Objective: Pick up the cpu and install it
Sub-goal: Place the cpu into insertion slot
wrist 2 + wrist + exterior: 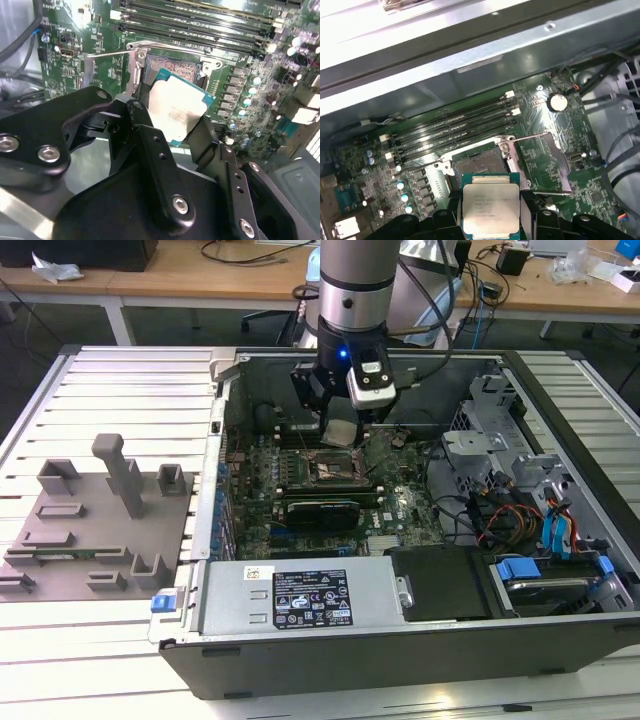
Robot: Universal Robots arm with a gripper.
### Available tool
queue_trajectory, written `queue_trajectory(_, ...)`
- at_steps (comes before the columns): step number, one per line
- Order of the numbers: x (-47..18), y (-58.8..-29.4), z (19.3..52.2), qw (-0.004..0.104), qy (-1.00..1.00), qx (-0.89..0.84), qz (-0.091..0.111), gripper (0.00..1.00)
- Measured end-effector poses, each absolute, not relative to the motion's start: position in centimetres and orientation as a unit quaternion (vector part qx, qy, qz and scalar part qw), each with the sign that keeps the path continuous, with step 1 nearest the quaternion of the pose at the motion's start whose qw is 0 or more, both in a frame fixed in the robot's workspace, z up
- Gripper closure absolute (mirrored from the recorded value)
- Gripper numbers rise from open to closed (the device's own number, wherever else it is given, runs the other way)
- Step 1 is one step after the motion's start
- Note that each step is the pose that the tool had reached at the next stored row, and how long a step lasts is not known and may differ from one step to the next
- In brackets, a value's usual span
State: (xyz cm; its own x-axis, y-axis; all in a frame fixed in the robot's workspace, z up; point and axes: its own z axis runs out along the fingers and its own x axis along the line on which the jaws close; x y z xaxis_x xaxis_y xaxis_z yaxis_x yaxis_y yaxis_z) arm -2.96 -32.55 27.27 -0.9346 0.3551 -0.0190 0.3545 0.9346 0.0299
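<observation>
Exterior view high; both wrist views close above socket point(172, 67) point(477, 160)

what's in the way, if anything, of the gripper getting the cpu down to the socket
Probably nothing, so likely yes. The gripper holds the cpu close over the socket, the metal bracket is swung open to one side, and nothing shows between them.

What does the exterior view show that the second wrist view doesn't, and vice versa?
Exterior view: the whole open grey computer case, its white-labelled grey box, and a grey moulded fixture plate on the exterior view's left. Second wrist view: the black tool's grip on the edges of the silvery square cpu, and the open dark socket's pin field. Both: the cpu held over that socket.
</observation>
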Motion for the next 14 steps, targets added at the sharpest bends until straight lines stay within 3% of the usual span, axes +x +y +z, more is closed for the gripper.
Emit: queue_trajectory(14,-2.96,-32.55,27.15,0.014,0.951,0.309,0.011,0.45)
